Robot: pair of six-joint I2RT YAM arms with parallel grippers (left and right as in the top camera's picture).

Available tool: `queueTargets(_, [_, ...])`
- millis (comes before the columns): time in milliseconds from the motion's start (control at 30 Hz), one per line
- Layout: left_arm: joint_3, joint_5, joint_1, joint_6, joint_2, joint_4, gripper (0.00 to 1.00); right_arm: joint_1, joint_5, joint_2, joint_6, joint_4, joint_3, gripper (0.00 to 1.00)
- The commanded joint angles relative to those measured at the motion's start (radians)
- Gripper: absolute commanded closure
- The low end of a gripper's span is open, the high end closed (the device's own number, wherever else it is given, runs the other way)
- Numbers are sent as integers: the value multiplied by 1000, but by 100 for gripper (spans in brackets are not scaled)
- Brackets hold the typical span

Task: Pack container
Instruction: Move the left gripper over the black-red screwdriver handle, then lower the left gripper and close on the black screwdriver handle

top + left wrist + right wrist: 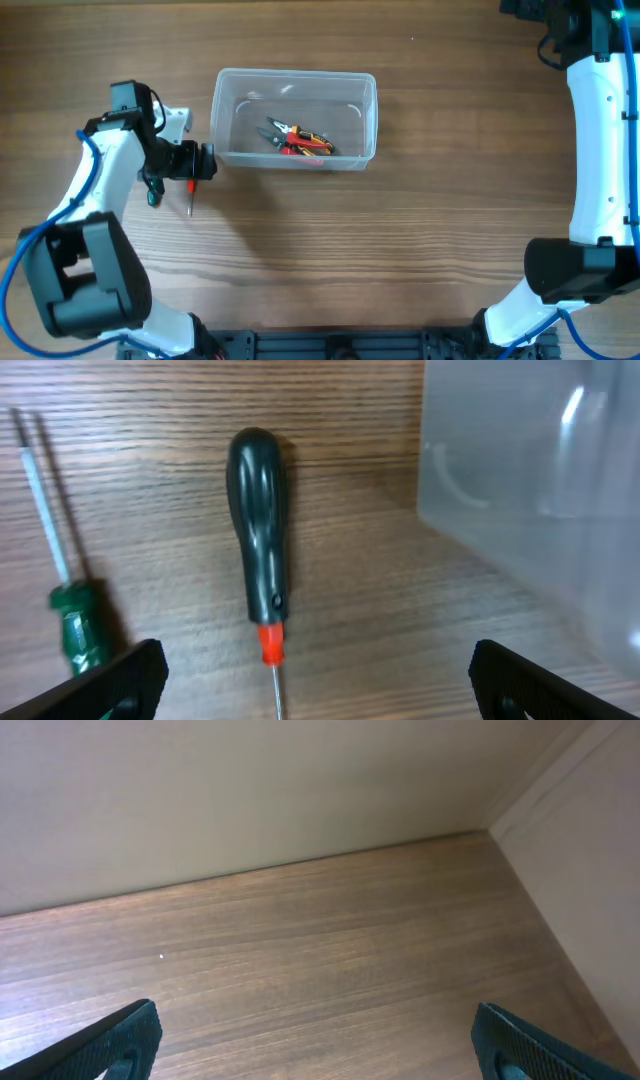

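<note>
Left gripper [318, 678], jaws released, hangs over the black screwdriver [258, 530] beside the container [295, 118]; right gripper [318, 1042], also released, faces the table's [300, 950] far-right corner.

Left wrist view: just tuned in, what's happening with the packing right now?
The left fingers, open, hang over a black screwdriver lying on the table beside the container, not gripping it. A green screwdriver lies next to it. Pliers are already in the container. The right fingers are open and empty, off near the wall.
</note>
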State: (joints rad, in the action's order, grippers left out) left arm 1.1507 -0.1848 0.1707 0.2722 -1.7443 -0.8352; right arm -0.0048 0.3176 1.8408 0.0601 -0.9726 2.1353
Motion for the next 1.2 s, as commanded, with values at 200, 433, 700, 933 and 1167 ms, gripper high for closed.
queueTargets(200, [18, 49, 5, -49, -118, 77, 0, 4, -1, -6, 18, 2, 4, 0])
queueTargets(433, [18, 98, 5, -79, -121, 123, 0, 4, -1, -6, 18, 2, 4, 0])
queueTargets(700, [18, 97, 4, -79, -156, 125, 0, 4, -1, -6, 18, 2, 4, 0])
queueTargets(933, [18, 96, 4, -78, -175, 141, 0, 4, -1, -6, 18, 2, 4, 0])
queueTargets(1167, [18, 96, 4, -78, -175, 150, 29, 4, -1, -6, 18, 2, 4, 0])
